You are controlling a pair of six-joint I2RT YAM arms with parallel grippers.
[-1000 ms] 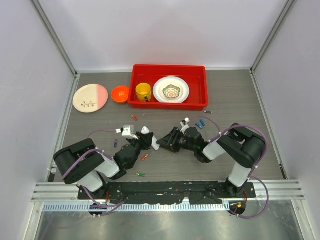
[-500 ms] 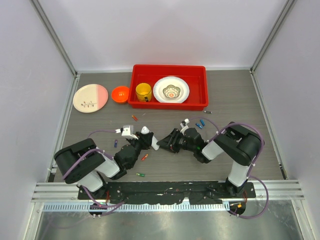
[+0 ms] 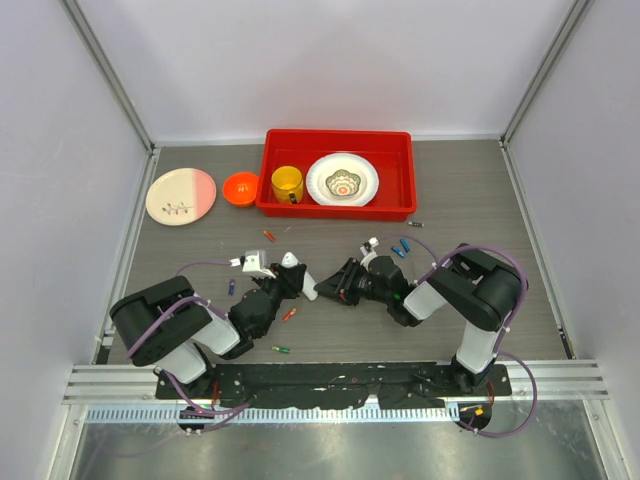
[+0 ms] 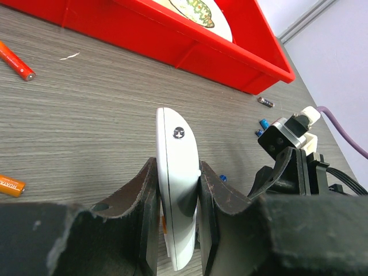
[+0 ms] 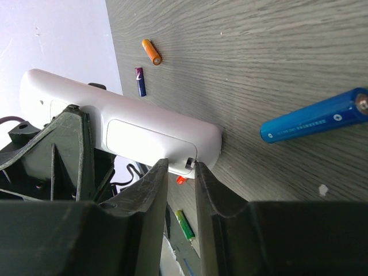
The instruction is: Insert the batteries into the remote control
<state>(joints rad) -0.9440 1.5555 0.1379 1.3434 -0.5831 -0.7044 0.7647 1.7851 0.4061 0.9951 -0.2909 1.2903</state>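
The white remote control (image 3: 301, 276) (image 4: 175, 138) stands on edge just above the table, and my left gripper (image 3: 289, 284) (image 4: 178, 168) is shut on it. Its back cover (image 5: 146, 135) faces my right gripper (image 3: 332, 284) (image 5: 180, 165). That gripper's jaws stand narrowly apart, their tips against the remote's edge at the cover's latch, with nothing between them. Loose batteries lie around: a blue one (image 5: 313, 123) (image 3: 400, 247), an orange one (image 5: 152, 52), a purple one (image 5: 140, 81) (image 3: 231, 287), a green one (image 5: 185, 224) (image 3: 281, 349) and an orange-red one (image 4: 17, 64) (image 3: 268, 236).
A red tray (image 3: 338, 134) at the back holds a yellow cup (image 3: 287, 183) and a patterned bowl (image 3: 342, 180). An orange bowl (image 3: 240, 187) and a pink-and-cream plate (image 3: 180, 195) sit to its left. A dark battery (image 3: 415, 223) lies right of the tray.
My right gripper's jaws have narrowed at the remote's end. The left gripper still holds the remote in the same place.
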